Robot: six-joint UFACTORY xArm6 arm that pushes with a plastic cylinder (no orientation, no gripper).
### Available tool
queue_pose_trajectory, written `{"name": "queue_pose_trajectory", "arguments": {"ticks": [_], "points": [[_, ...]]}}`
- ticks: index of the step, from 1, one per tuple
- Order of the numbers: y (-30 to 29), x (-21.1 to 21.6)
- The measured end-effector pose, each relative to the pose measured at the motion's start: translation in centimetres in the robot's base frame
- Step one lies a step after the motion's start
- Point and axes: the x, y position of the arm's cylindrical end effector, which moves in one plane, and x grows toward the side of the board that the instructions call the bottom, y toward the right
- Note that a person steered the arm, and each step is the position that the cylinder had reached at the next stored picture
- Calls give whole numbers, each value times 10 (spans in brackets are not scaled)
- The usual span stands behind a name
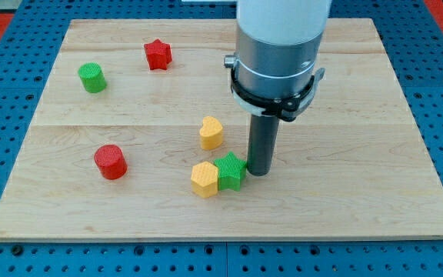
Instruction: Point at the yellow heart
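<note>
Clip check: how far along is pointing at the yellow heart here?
Done: my tip is down on the wooden board, in the cluster's area. In hand: it sits just right of the green star block, which touches the yellow hexagon block. Left: closing on the yellow heart block, which lies up-left, apart from my tip.

A broad white cylindrical housing narrows into a brushed silver collar. A black ring clamp with small side lugs circles it. Below hangs a straight dark grey rod ending at my tip (258, 172).
</note>
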Motion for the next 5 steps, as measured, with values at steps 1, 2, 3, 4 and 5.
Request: {"name": "queue_pose_trajectory", "arguments": {"ticks": [1, 2, 3, 4, 5], "points": [[6, -10], [7, -58], [-19, -92], [-46, -112], [-43, -101]]}}
